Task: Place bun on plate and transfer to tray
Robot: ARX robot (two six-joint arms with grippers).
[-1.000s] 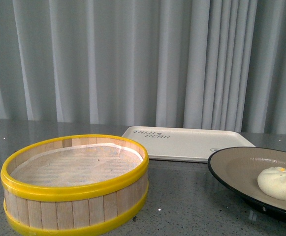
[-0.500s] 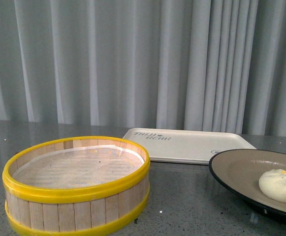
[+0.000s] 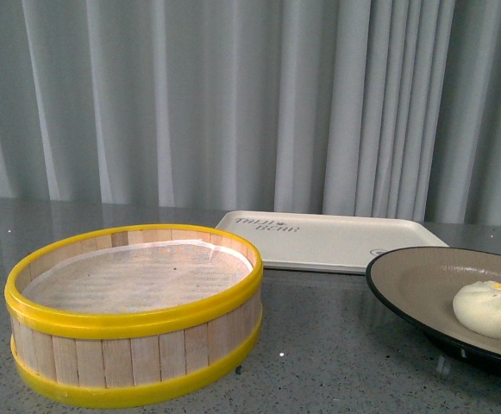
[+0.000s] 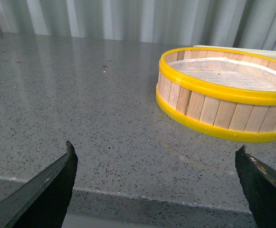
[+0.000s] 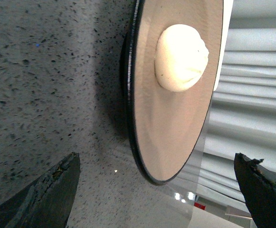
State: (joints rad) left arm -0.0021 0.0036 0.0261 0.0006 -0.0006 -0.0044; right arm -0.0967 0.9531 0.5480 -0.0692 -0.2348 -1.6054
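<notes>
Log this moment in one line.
cream-white pleated bun: on black-rimmed beige round plate | plate: not yet on off-white rectangular tray | left claw: open | right claw: open

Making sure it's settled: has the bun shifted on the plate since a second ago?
No. The bun sits at the same spot on the plate, equally far from its left rim; the whole view, tray included, merely rose slightly.
</notes>
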